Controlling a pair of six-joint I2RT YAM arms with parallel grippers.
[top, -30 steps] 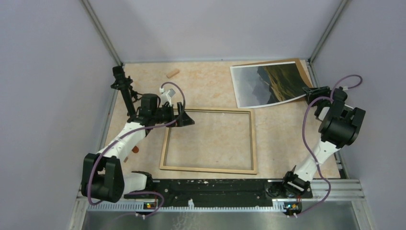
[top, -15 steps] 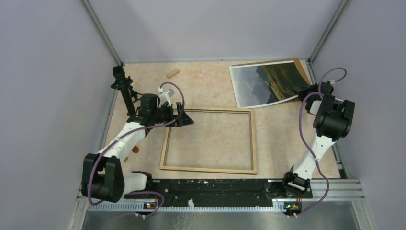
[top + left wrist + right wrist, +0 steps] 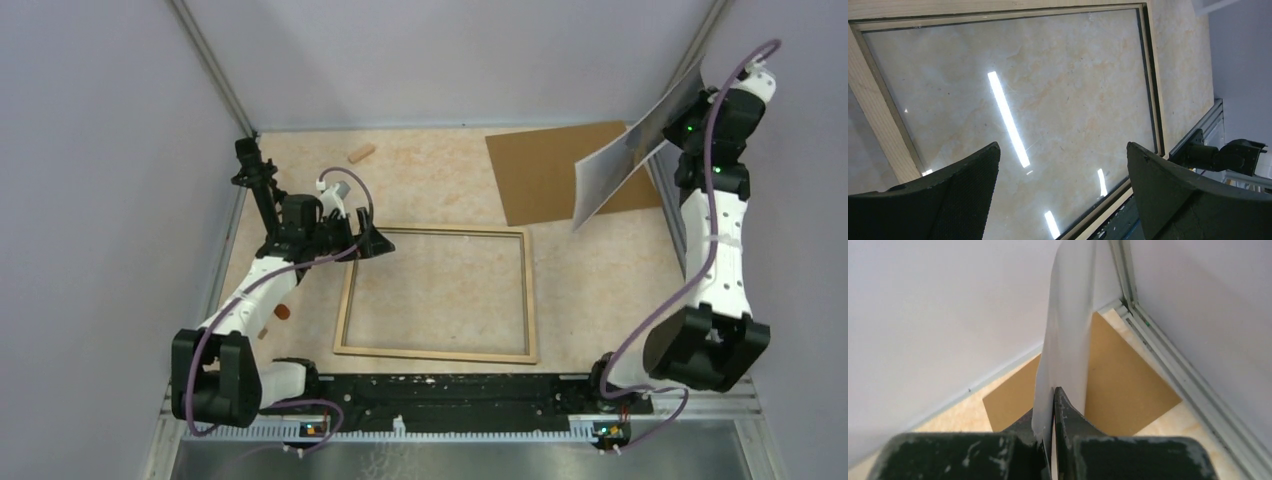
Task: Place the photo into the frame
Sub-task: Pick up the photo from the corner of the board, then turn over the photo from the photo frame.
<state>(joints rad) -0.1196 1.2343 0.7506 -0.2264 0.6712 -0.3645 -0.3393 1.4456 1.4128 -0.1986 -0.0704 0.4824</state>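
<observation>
Right gripper pinches the photo by its edge, aloft beyond the frame's far-right corner, print side partly visible. Left gripper gapes wide over the frame's far-left corner.

photo hangs above the board, seemingly clear of it; frame lies nearer, left.

Robot lab: grey enclosure walls, aluminium mounting rail.

Beige marbled counter, boxed in left, far, right by plain lavender-grey walls. Slanted aluminium posts at both far corners. Ribbed metal rail along near edge, brushed steel sheet nearest of all. Even, soft light.
</observation>
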